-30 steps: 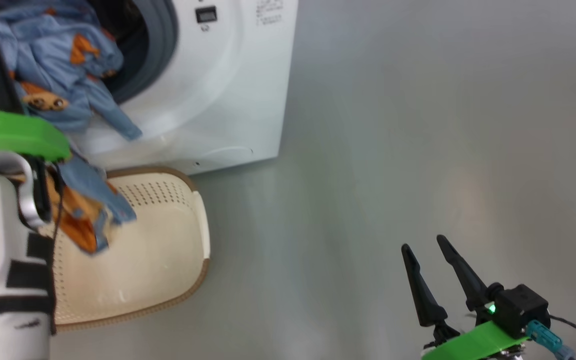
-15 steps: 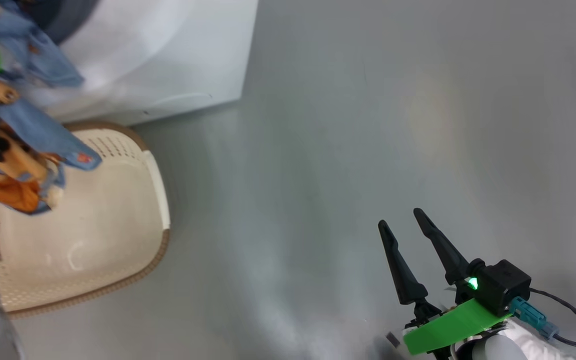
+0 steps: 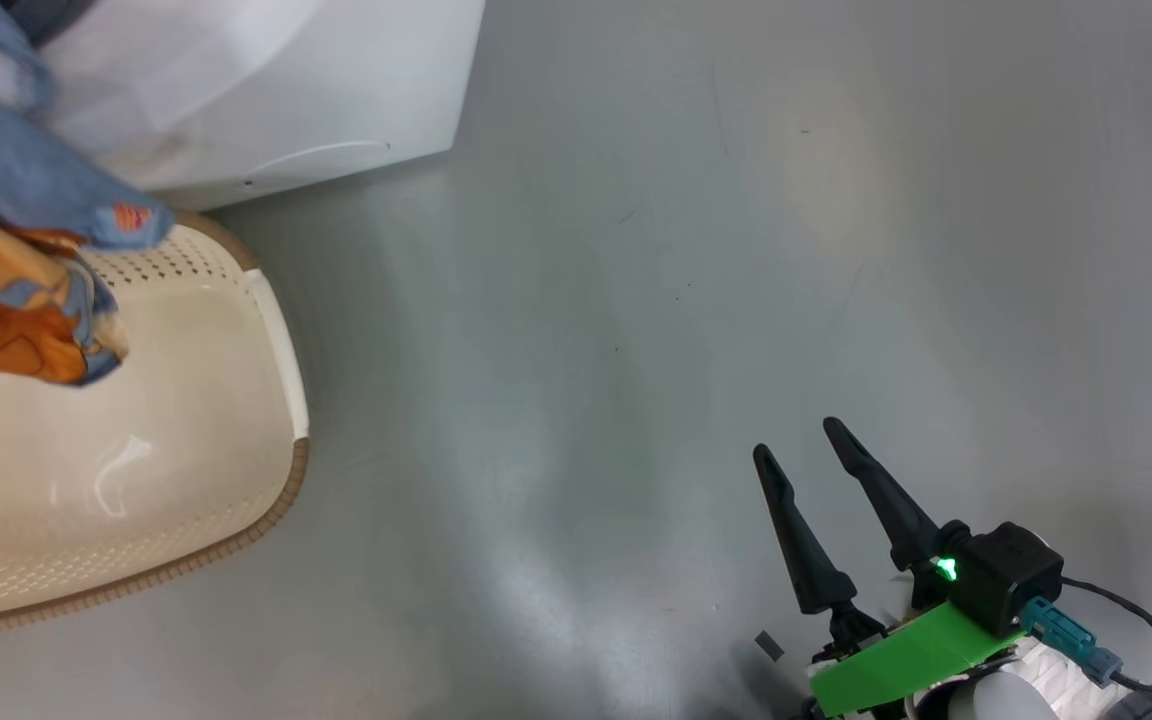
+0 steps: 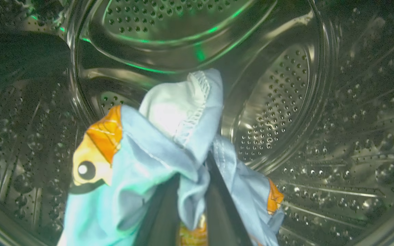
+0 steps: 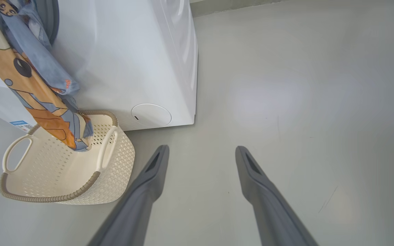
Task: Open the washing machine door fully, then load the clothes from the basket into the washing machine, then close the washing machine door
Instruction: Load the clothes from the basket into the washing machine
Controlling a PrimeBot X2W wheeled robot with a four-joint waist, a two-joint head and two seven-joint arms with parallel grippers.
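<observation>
My left gripper is inside the steel drum of the one washing machine, its two fingers drawn narrow on the clothes: blue fabric with orange patches and a pale lining, bunched up over the fingertips; I count one bundle, though I cannot say whether it is a single garment or more. In the head view the clothes trail out of the machine's mouth and down over the one basket. In the right wrist view the long hanging end reaches down between the basket's two side handles; whether it touches the bottom I cannot tell. The basket stands on the grey floor just in front of the machine. My right gripper is well apart from all this over bare floor, its two dark fingers spread wide and holding nothing.
</observation>
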